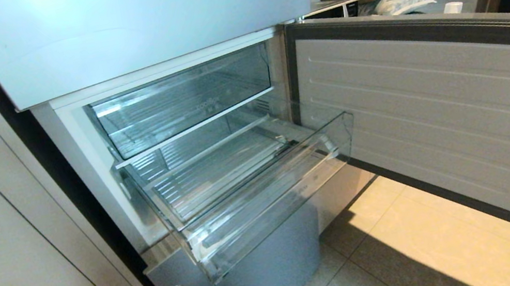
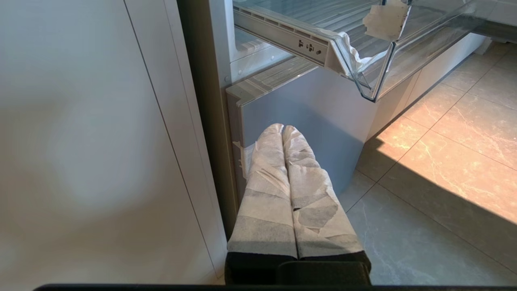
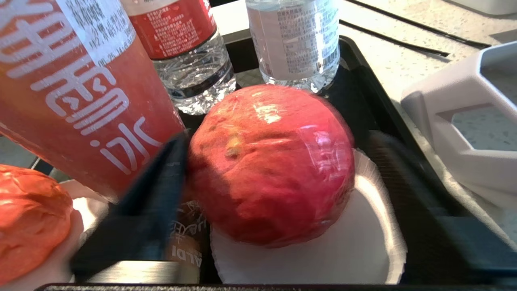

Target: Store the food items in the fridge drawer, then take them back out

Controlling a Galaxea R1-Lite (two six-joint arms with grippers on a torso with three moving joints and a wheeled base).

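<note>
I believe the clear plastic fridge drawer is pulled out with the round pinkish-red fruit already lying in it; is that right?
Not quite: the clear plastic fridge drawer is pulled out but empty. The right wrist view shows the round pinkish-red fruit resting on a white paper liner in a black tray.

fridge drawer [image 1: 262, 183] pulled out, open from above. round red fruit [image 3: 270, 161] is crowded by bottles [image 3: 190, 52] behind and a tall red bottle [image 3: 72, 89] beside.
</note>
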